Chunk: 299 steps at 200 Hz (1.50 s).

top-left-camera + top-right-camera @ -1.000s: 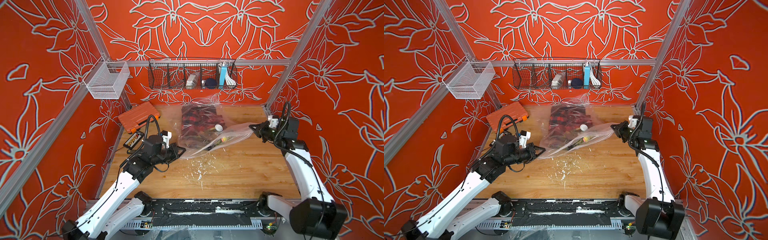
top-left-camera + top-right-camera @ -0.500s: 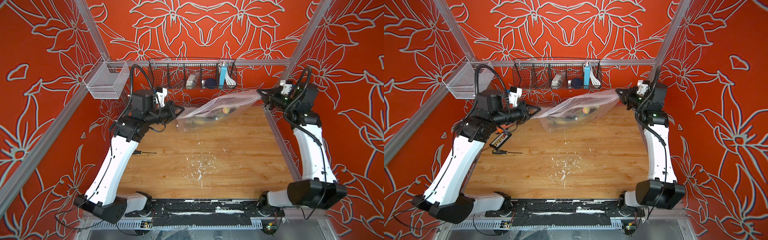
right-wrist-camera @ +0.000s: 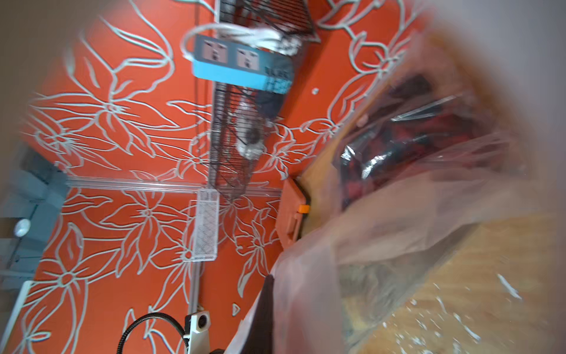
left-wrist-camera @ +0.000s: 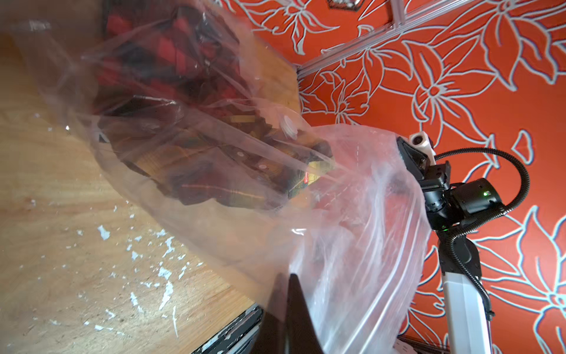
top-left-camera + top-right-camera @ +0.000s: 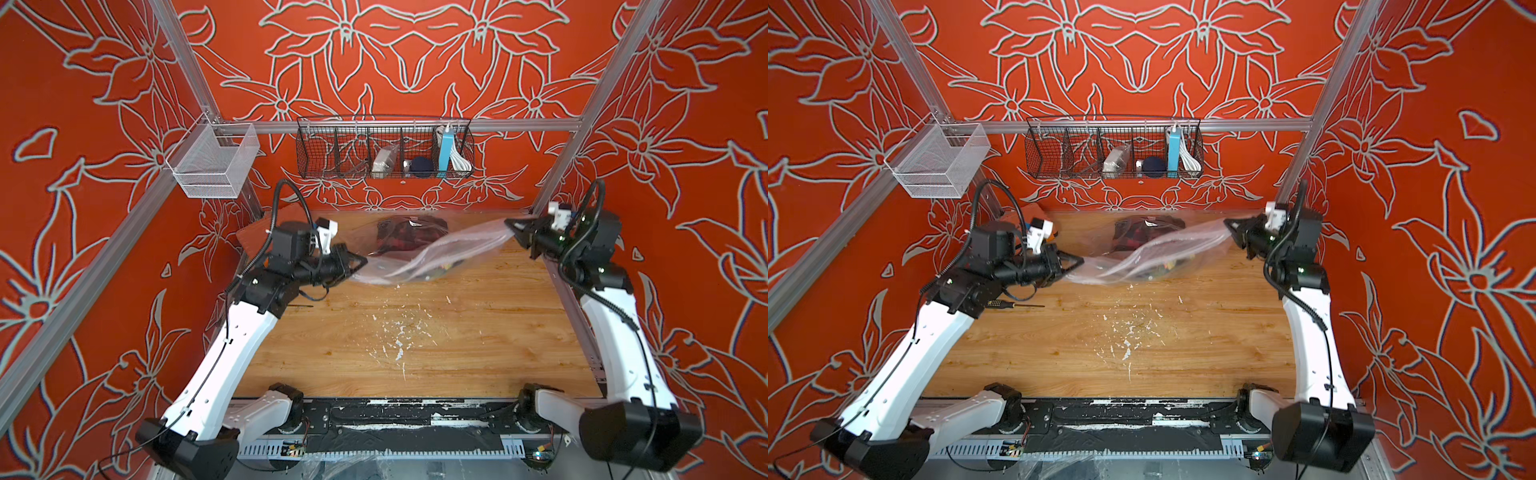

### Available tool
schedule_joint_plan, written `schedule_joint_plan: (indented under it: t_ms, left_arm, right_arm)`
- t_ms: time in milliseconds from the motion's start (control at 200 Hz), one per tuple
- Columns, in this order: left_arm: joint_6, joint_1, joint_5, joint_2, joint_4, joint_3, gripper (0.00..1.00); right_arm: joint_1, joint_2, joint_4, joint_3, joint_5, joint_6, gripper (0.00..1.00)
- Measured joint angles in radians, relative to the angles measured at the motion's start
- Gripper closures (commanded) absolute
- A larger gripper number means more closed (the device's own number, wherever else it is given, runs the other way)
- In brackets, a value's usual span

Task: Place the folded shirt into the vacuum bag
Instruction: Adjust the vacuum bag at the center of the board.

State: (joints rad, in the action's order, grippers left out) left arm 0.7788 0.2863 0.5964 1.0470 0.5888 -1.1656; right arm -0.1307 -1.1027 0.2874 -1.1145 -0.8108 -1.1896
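The vacuum bag (image 5: 440, 253) (image 5: 1154, 257), clear crinkly plastic, hangs stretched between my two grippers over the back of the wooden table (image 5: 415, 365). My left gripper (image 5: 361, 262) (image 5: 1079, 262) is shut on its left edge. My right gripper (image 5: 509, 224) (image 5: 1227, 224) is shut on the right edge, a little higher. The folded shirt (image 5: 411, 230) (image 4: 190, 171), dark red and black plaid, shows through the plastic and lies inside the bag's sagging belly. The white valve cap (image 4: 289, 127) sits on the plastic above it. In the right wrist view blurred plastic covers the fingers (image 3: 268, 294).
A black wire basket (image 5: 384, 151) and a white mesh basket (image 5: 212, 166) hang on the back rail. An orange case (image 3: 291, 211) lies at the back left, behind my left arm. A small screwdriver (image 5: 1013, 304) lies by that arm. White flecks (image 5: 395, 336) dot the table's middle.
A second ago the bag lay mid-table; both arms lifted it high toward the back. Now they have come down, and its belly sags onto the back of the table.
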Motion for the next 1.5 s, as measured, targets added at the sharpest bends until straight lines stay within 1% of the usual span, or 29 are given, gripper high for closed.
schedule_joint_plan:
  t_ms: [125,180,240,280,315,345,380,425,485,605,706,756,796,926,976,1026,1121,1176,1261,1381,1496]
  left_arm:
    - [0.036,0.056,0.008,-0.111,-0.039,0.237,0.99]
    - [0.051,0.079,0.007,-0.159,-0.041,0.317,0.95]
    - [0.059,0.09,0.003,-0.201,-0.039,0.369,0.91]
    - [0.057,0.092,-0.005,-0.224,-0.03,0.386,0.85]
    - [0.052,0.093,-0.013,-0.238,-0.022,0.388,0.8]
    - [0.05,0.093,-0.019,-0.248,-0.018,0.385,0.76]
    - [0.045,0.093,-0.031,-0.254,-0.008,0.375,0.71]
    - [0.038,0.093,-0.051,-0.256,0.016,0.348,0.67]
    - [0.006,0.093,-0.081,-0.251,0.053,0.293,0.62]
    - [-0.06,0.093,-0.177,-0.225,0.122,0.158,0.55]
    - [-0.104,0.093,-0.249,-0.208,0.148,0.102,0.55]
    - [-0.115,0.096,-0.266,-0.196,0.145,0.1,0.55]
    - [-0.121,0.107,-0.275,-0.183,0.14,0.103,0.55]
    - [-0.132,0.231,-0.304,-0.079,0.084,0.143,0.55]
    - [-0.132,0.273,-0.307,-0.025,0.055,0.163,0.55]
    - [-0.128,0.312,-0.315,0.034,0.019,0.189,0.56]
    - [-0.123,0.387,-0.323,0.113,-0.037,0.227,0.56]
    - [-0.12,0.431,-0.327,0.155,-0.073,0.24,0.56]
    - [-0.111,0.483,-0.326,0.22,-0.138,0.257,0.57]
    - [-0.101,0.517,-0.325,0.321,-0.227,0.284,0.58]
    - [-0.102,0.519,-0.331,0.42,-0.277,0.298,0.59]
  right_arm:
    - [0.0,0.139,0.053,0.212,0.0,0.049,1.0]
    - [0.0,0.195,0.086,0.278,-0.001,0.072,1.0]
    - [0.0,0.24,0.115,0.326,-0.003,0.097,1.0]
    - [0.0,0.257,0.136,0.344,-0.003,0.114,1.0]
    - [0.0,0.267,0.154,0.353,-0.002,0.129,0.9]
    - [0.0,0.271,0.167,0.356,-0.002,0.138,0.78]
    - [0.0,0.272,0.188,0.354,0.001,0.155,0.65]
    - [-0.002,0.265,0.233,0.336,0.02,0.188,0.55]
    - [-0.002,0.249,0.323,0.277,0.068,0.243,0.47]
    - [-0.002,0.218,0.49,0.067,0.225,0.39,0.39]
    - [0.012,0.209,0.567,-0.077,0.375,0.506,0.39]
    - [0.045,0.196,0.592,-0.116,0.437,0.555,0.38]
    - [0.095,0.186,0.615,-0.135,0.483,0.59,0.38]
    - [0.282,0.122,0.685,-0.151,0.634,0.673,0.37]
    - [0.325,0.091,0.702,-0.14,0.684,0.694,0.37]
    - [0.341,0.073,0.712,-0.115,0.716,0.71,0.38]
    - [0.35,0.071,0.715,-0.049,0.703,0.722,0.41]
    - [0.357,0.07,0.695,0.006,0.665,0.719,0.44]
    - [0.385,0.061,0.64,0.134,0.594,0.696,0.46]
    - [0.408,0.037,0.565,0.309,0.523,0.647,0.49]
    - [0.411,-0.011,0.481,0.395,0.469,0.603,0.52]
